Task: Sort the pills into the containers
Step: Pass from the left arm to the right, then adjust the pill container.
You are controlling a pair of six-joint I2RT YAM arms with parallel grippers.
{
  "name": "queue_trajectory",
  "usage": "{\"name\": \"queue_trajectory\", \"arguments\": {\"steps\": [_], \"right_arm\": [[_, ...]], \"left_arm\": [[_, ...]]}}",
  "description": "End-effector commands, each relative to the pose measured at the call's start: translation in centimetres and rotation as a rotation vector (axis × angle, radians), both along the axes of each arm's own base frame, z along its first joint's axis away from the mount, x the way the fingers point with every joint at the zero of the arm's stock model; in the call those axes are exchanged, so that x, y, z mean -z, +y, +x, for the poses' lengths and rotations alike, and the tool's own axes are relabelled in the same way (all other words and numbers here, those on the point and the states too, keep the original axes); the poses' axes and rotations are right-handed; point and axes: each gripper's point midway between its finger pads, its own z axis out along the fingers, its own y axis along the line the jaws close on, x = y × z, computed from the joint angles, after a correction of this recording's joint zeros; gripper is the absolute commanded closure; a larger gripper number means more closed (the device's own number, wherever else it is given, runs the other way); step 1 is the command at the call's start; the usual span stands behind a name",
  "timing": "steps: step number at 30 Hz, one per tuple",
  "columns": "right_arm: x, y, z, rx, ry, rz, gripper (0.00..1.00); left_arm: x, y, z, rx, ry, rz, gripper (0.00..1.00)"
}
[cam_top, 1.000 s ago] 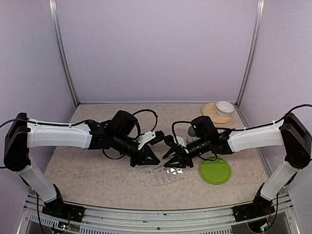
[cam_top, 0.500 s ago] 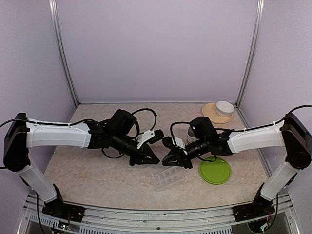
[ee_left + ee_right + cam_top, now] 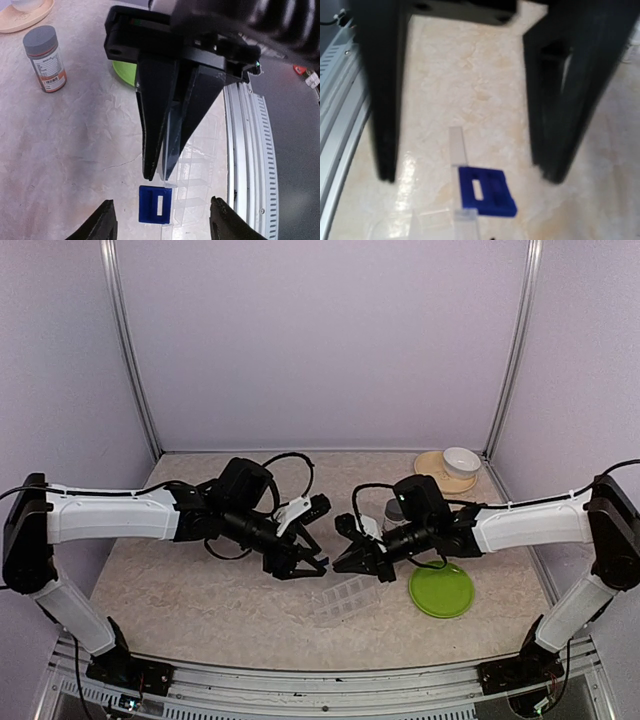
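The clear pill box (image 3: 345,602) is held up off the table between the arms, its containers (image 3: 202,192) showing no pills. A blue latch (image 3: 156,204) sits at its edge. My right gripper (image 3: 342,564) is shut on the thin clear lid (image 3: 172,145), which stands upright between its fingers. My left gripper (image 3: 305,568) hangs open just beside it, its fingertips (image 3: 106,215) spread to either side of the latch and touching nothing. In the right wrist view the lid (image 3: 457,145) runs edge-on past the latch (image 3: 487,192). Loose pills are out of view.
A pill bottle (image 3: 393,512) with a grey cap and orange label (image 3: 45,60) stands behind the right gripper. A round green plate (image 3: 441,590) lies right of the box. A white bowl (image 3: 460,460) on a tan saucer sits at the back right corner.
My left gripper has opened and let go, drawing slightly up. My right gripper has shut on the lid. The box has barely shifted.
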Motion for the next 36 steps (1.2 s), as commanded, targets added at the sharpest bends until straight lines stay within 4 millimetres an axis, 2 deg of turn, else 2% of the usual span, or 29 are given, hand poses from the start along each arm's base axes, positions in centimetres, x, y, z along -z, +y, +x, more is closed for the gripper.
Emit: {"name": "queue_trajectory", "arguments": {"steps": [1, 2, 3, 4, 5, 10, 15, 19, 25, 30, 36], "right_arm": [[-1.6, 0.0, 0.2, 0.041, -0.029, 0.028, 1.0], [-1.8, 0.1, 0.4, 0.057, -0.029, 0.032, 1.0], [-2.0, 0.1, 0.8, 0.076, -0.032, 0.035, 1.0], [-2.3, 0.1, 1.2, 0.099, -0.035, 0.04, 1.0], [-2.6, 0.1, 1.6, 0.125, -0.038, 0.046, 1.0], [-5.0, -0.2, 3.5, 0.238, -0.052, 0.113, 1.0], [-7.6, -0.3, 4.7, 0.32, -0.039, 0.194, 1.0], [-8.5, -0.4, 5.3, 0.362, -0.02, 0.228, 1.0], [-9.6, -0.7, 4.8, 0.365, 0.005, 0.293, 1.0], [-10.7, -1.3, 4.1, 0.36, -0.005, 0.35, 1.0], [-12.0, -1.9, 3.4, 0.347, -0.034, 0.406, 1.0]], "left_arm": [[-3.2, 0.7, 1.7, -0.089, -0.065, -0.089, 0.25], [-3.6, 0.9, 2.0, -0.115, -0.077, -0.097, 0.2], [-3.9, 1.2, 2.5, -0.153, -0.091, -0.103, 0.07], [-4.2, 1.5, 2.8, -0.182, -0.099, -0.112, 0.02], [-4.4, 1.7, 3.1, -0.207, -0.106, -0.12, 0.01], [-5.1, 2.8, 4.1, -0.325, -0.089, -0.187, 0.01], [-4.4, 3.4, 4.3, -0.38, -0.033, -0.221, 0.01], [-3.5, 3.6, 4.7, -0.415, -0.021, -0.218, 0.01], [-2.7, 3.6, 5.2, -0.427, 0.008, -0.224, 0.01], [-3.0, 3.8, 5.1, -0.405, 0.05, -0.269, 0.01], [-3.4, 3.2, 4.0, -0.317, 0.125, -0.321, 0.01]]}}
